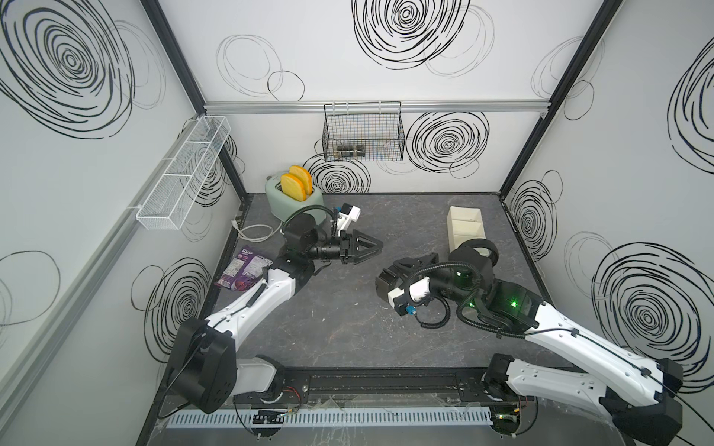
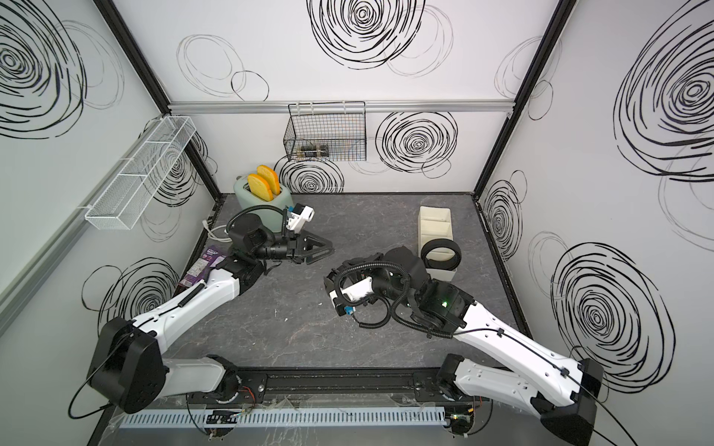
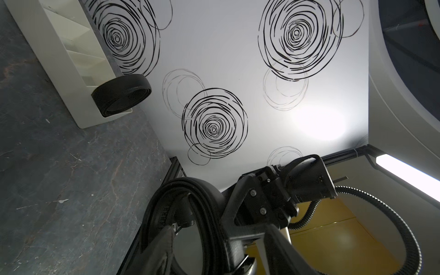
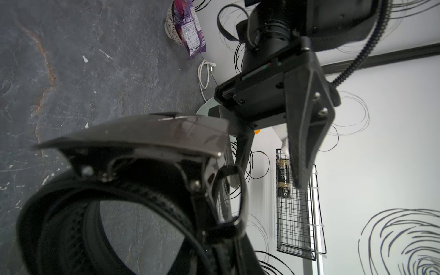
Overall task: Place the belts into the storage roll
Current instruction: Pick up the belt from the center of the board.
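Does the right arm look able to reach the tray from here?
Probably yes: the tray stands close beside the right arm, nothing between; only its near compartment is taken, by a coiled belt.

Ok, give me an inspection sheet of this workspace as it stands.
Surface: dark marbled tabletop, small white flecks.
Job's things: one coiled belt stands in the tray's nearest compartment; the second belt is held off the tabletop.
Clutter: toaster with two bread slices, purple packet, battery in the wire basket.
Grippers: left gripper open; right gripper shut on the second belt.
Cables: white cord by the toaster; black hoses loop at both wrists.
Surroundings: white walls with black scribbles, white mesh shelf.
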### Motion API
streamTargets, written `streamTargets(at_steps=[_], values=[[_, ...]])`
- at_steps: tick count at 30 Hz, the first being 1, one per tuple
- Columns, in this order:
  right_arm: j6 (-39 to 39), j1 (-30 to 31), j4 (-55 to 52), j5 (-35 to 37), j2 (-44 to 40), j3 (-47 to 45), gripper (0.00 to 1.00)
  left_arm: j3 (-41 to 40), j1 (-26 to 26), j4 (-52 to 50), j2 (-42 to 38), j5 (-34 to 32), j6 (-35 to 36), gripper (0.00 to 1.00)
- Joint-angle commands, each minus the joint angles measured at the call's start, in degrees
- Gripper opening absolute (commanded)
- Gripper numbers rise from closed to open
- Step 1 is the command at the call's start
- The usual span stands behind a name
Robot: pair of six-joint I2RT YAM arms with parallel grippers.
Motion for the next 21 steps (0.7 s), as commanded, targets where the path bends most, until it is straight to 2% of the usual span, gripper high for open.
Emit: streamTargets(at_steps=[1, 5, 7, 13, 18, 21], values=[[-11.0, 2.5, 0.8, 8.6, 0.5, 2.4, 0.0, 1.0, -1.5, 6.1, -0.6, 2.3, -3.4, 0.65], [-15.6, 3.9, 6.4, 15.0, -0.1, 0.0, 0.0, -0.3, -3.6, 5.8, -1.4, 0.5, -3.4, 0.65], [-17.1, 3.9, 7.7, 17.0, -0.2, -0.3, 0.0, 0.6, -4.2, 1.9, -1.7, 0.7, -0.2, 0.65], [-16.7, 3.9, 8.3, 18.3, -1.4, 0.6, 0.0, 2.9, -4.1, -14.5, -0.7, 1.6, 13.9, 0.64], [-17.4, 4.0, 6.4, 17.6, -1.5, 2.4, 0.0, 5.5, -3.9, -18.2, 1.4, 4.2, 19.7, 0.63], [-17.4, 4.3, 6.3, 16.5, -1.5, 3.1, 0.0, 8.2, -4.7, -17.9, 3.6, 6.4, 20.9, 0.63]])
